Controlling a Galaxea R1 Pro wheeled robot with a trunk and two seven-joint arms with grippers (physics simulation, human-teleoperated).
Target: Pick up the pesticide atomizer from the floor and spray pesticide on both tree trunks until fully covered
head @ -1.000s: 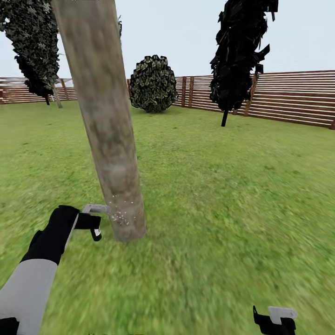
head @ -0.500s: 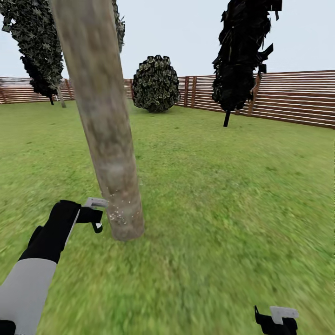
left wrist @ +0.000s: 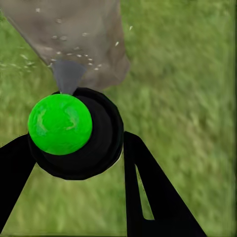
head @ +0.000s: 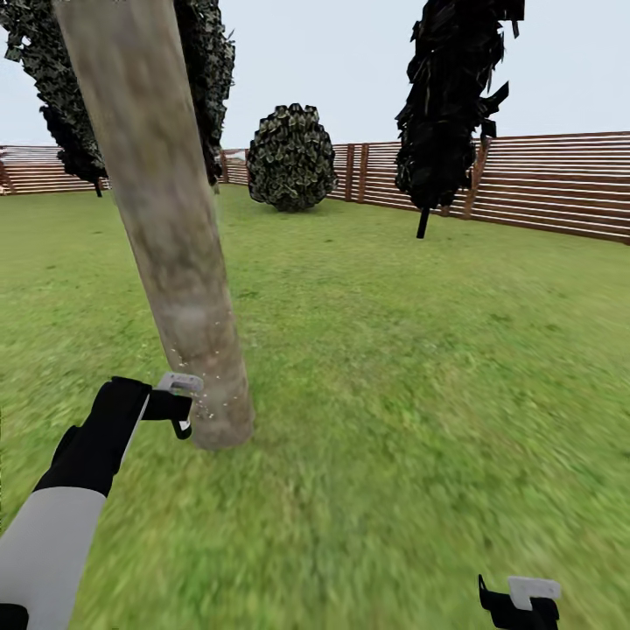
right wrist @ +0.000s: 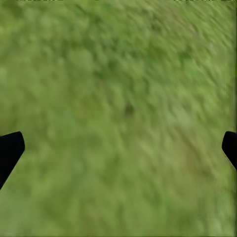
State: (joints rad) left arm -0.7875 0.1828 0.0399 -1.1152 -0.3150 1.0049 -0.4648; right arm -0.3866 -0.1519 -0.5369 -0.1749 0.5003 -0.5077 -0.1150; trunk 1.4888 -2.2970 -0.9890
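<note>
The pesticide atomizer [left wrist: 74,133] is sitting between the two black fingers of the left gripper [head: 179,407], and the jaws are closing snugly around its dark round body, so the robot is holding it low down, just beside the bottom of the near tree trunk [head: 166,227]. In the left wrist view the bright green spot [left wrist: 59,124] is glowing on the bottle, and its little grey spray tip is pointing right at the trunk. Tiny pale specks are floating on and around the base of the trunk, so it looks like the robot is busy spraying the lowest part of this tree. The upper trunk is showing no specks yet, so this step seems to be only partly done. The right gripper [head: 516,599] is hanging low at the robot's right side over the grass [head: 420,394], and in the right wrist view its dark fingers [right wrist: 10,150] are standing far apart with nothing between them. Another tree [head: 451,105] with dark ragged leaves is standing far off near the brown wooden fence [head: 542,179], beside a round bush [head: 290,157]. Next, I think the left arm is going to need to lift the bottle up along the trunk, keeping the tip aimed at the bark, before going to the second tree.
</note>
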